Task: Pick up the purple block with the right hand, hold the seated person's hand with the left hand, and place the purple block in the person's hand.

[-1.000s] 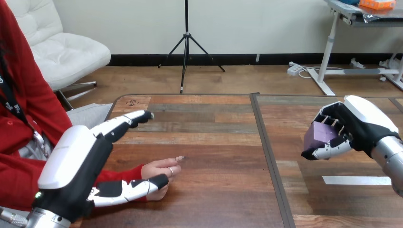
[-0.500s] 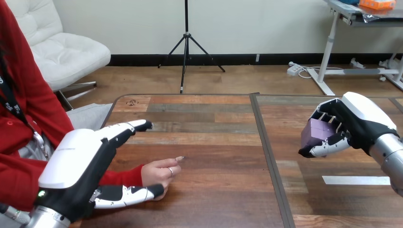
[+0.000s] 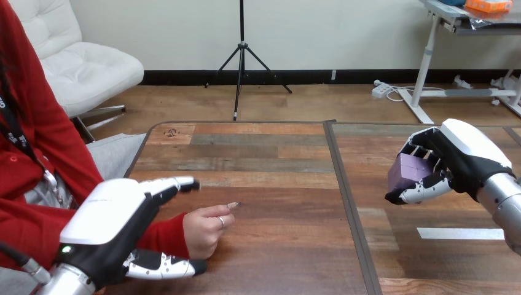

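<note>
Rightward, the right hand [image 3: 458, 163] curls around the purple block [image 3: 407, 172] above the wooden table [image 3: 276, 184]; the left hand [image 3: 113, 224], fingers straight and spread, flanks the person's hand [image 3: 206, 230].

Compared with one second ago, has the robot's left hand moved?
Yes. Against the unmoved table, the left hand has come down toward the table top; its fingertips, formerly high above the table, are now closer to it.

No text or number can be read anywhere. A small dark mark [image 3: 170, 131] sits on the brown wooden plank table [image 3: 270, 184], well beyond the black-and-white left hand [image 3: 107, 222] toward the far corner, too small to make out.
</note>
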You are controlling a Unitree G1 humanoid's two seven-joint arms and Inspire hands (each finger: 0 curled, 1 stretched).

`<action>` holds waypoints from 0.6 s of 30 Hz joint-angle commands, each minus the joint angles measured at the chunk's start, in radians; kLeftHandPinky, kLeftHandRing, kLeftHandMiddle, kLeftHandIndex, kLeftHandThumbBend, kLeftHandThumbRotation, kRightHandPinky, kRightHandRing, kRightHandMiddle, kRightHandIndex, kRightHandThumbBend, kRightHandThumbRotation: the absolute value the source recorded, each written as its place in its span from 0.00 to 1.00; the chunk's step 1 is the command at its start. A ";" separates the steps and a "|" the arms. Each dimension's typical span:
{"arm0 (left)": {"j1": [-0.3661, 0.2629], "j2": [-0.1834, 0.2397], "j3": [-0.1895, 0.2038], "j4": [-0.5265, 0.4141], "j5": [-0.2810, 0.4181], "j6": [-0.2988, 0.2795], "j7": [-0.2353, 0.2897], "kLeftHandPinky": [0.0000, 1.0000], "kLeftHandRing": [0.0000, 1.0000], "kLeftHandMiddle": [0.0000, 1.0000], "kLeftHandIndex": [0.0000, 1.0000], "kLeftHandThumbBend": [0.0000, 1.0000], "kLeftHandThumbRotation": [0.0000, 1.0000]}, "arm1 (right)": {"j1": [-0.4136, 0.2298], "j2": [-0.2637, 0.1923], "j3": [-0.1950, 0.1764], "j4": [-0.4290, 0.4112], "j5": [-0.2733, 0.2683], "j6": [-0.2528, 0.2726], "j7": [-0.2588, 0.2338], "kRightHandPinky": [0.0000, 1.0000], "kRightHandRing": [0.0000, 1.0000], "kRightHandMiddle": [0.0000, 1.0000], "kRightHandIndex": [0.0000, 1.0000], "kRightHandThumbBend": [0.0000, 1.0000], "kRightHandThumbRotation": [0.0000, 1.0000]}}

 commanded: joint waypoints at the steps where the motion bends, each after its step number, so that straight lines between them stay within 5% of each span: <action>1: -0.081 0.040 -0.030 0.016 0.020 0.036 -0.005 0.75 0.77 0.79 0.78 0.93 0.34 | -0.034 -0.029 -0.036 -0.051 0.014 -0.017 -0.014 0.40 0.43 0.49 0.51 0.68 0.00; 18: -0.123 0.068 -0.084 0.048 0.072 0.136 0.007 0.71 0.74 0.77 0.75 0.94 0.17 | -0.023 -0.030 -0.047 -0.062 0.017 -0.023 -0.014 0.39 0.43 0.48 0.50 0.69 0.00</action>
